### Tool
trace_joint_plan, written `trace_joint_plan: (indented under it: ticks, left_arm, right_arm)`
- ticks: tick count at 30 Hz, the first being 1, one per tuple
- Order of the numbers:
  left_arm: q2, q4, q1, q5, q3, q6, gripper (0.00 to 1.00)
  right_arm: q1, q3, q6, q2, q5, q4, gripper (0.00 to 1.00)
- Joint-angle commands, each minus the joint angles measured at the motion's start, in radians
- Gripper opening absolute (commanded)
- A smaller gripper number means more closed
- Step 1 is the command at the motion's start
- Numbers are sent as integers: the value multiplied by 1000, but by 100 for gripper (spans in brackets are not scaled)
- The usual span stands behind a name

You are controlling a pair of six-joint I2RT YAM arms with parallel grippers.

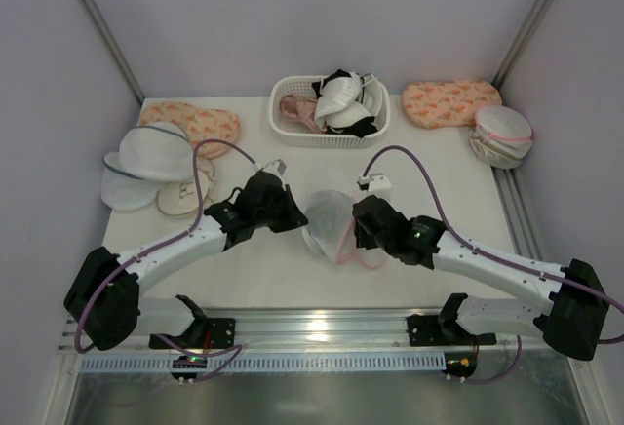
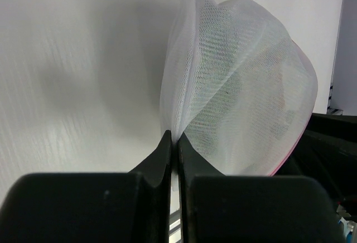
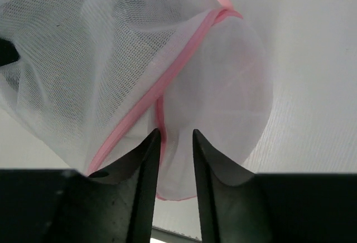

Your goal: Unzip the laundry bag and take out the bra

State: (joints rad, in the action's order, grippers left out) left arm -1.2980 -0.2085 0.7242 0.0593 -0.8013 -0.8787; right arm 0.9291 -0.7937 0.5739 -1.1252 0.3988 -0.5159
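In the middle of the frame, the laundry bag (image 1: pixel 330 220) rests on the worktop (image 1: pixel 263 274). The left gripper (image 2: pixel 174 142) pinches its mesh shut. The right gripper (image 3: pixel 175 137) stands narrowly apart, astride the pink rim (image 3: pixel 167 81).

The laundry bag (image 1: pixel 330 220) stands at the middle of the tabletop (image 1: pixel 273 274), toward its near edge. It is a round, domed pouch of translucent white mesh with a pink zipper rim (image 3: pixel 167 81). A thin pink loop (image 1: pixel 370 255) trails from its near right side. The pouch is bunched and tipped up on edge rather than lying flat (a fold of mesh on its left side is pinched in the left pincer (image 2: pixel 174 137)). The rim faces right. Something darker shows dimly through the mesh, too faint to name.
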Motion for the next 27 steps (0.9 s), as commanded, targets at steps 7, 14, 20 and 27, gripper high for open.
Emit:
trace_joint_plan:
  ticks: [7,14,20,27]
  left_arm:
    - [11,86,-11,33,45,-14,0]
    - [37,80,-17,31,71,-13,0]
    - [40,83,-19,37,83,-16,0]
    - [42,107,-23,60,105,-28,0]
  right_arm:
    - [8,-33,98,1,265,-200,9]
    - [5,-117,269,-27,566,-513,11]
    - [11,-217,276,20,635,-559,64]
    - [20,-67,-95,306,181,-55,64]
